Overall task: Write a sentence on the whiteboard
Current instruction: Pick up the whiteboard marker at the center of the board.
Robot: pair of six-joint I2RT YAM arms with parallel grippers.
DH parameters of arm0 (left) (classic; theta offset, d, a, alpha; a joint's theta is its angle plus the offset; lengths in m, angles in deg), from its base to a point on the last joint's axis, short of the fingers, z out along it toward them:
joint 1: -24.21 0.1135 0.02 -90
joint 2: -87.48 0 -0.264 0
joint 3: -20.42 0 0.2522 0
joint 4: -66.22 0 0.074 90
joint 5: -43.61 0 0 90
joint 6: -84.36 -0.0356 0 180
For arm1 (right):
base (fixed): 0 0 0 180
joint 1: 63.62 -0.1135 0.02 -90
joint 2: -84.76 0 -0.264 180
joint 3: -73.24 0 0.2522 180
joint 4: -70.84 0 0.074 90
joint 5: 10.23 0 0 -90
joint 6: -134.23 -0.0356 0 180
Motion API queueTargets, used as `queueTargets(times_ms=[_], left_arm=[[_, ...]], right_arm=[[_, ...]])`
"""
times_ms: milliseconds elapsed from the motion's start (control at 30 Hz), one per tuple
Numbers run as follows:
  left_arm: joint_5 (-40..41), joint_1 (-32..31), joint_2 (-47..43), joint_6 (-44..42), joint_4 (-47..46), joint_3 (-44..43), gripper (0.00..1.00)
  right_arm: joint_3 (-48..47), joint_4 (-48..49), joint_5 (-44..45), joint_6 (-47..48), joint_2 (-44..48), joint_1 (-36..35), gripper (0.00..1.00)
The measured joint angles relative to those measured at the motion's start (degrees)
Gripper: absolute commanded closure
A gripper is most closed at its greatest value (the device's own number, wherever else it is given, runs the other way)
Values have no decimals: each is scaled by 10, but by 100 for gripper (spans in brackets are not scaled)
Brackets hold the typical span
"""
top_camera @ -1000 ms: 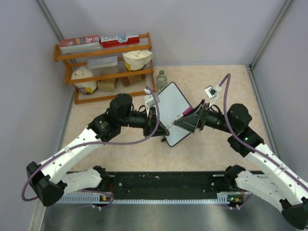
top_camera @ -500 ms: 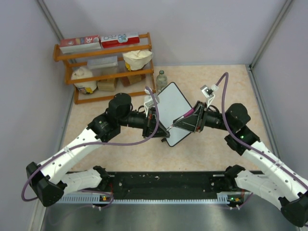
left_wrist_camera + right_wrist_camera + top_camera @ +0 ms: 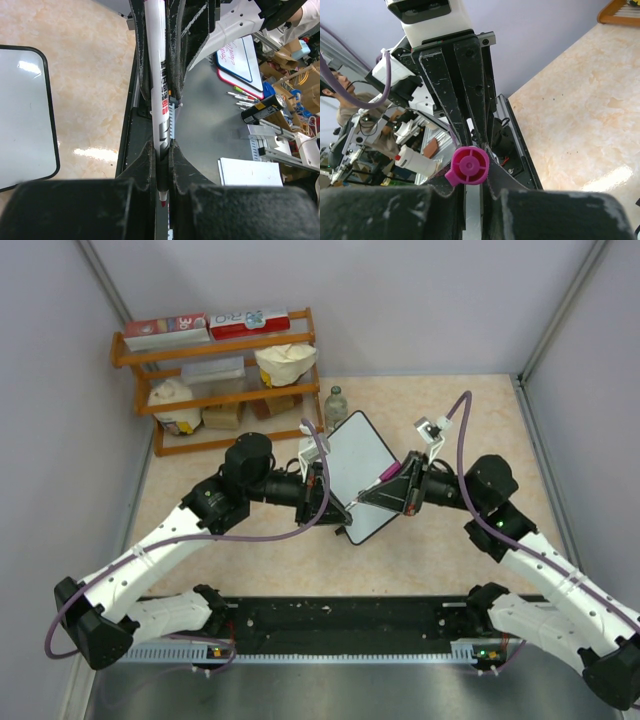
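Pink cap (image 3: 468,166), white marker (image 3: 156,75) gripped; whiteboard (image 3: 362,455) half covered

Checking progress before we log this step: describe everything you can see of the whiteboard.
The whiteboard is a small rectangle with a glossy white face, thin black frame and rounded corners. It lies on the beige table, turned diagonally, one corner toward the arms. No writing shows on the visible face, only glare. The left gripper and right gripper meet over its near part, hiding some; contact cannot be told. A small bottle stands just beyond its far corner.
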Motion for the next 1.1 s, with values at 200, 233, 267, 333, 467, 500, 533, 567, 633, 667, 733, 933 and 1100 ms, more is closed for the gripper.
queueTargets(times_ms=[200, 233, 267, 333, 467, 500, 533, 567, 633, 667, 733, 933, 1100], left_arm=[[4, 1, 0, -2, 10, 0, 100], [4, 1, 0, -3, 11, 0, 100], [4, 1, 0, -3, 11, 0, 100], [5, 1, 0, -3, 10, 0, 100], [5, 1, 0, -7, 7, 1, 100], [3, 1, 0, -8, 6, 1, 100], [3, 1, 0, -9, 6, 2, 100], [3, 1, 0, -9, 6, 2, 100], [2, 1, 0, -10, 5, 2, 100], [1, 1, 0, -9, 4, 3, 100], [0, 1, 0, -9, 3, 5, 100], [-5, 1, 0, -9, 1, 12, 100], [-9, 1, 0, -1, 0, 14, 100]], right_arm=[[10, 6, 7, 0, 1, 0, 100], [11, 7, 9, 0, 2, 0, 97], [12, 8, 9, 0, 2, 0, 93], [12, 9, 10, 0, 3, 0, 82], [14, 20, 8, -11, 2, 0, 74], [15, 23, 7, -14, 2, 0, 73], [16, 27, 7, -16, 0, 0, 71], [16, 30, 5, -18, -2, 0, 69], [16, 38, 2, -23, -7, 0, 69], [16, 41, 1, -26, -9, 0, 69], [18, 46, -1, -28, -11, 0, 69], [20, 58, -6, -38, -14, 0, 74], [20, 61, -7, -36, -18, 0, 97]])
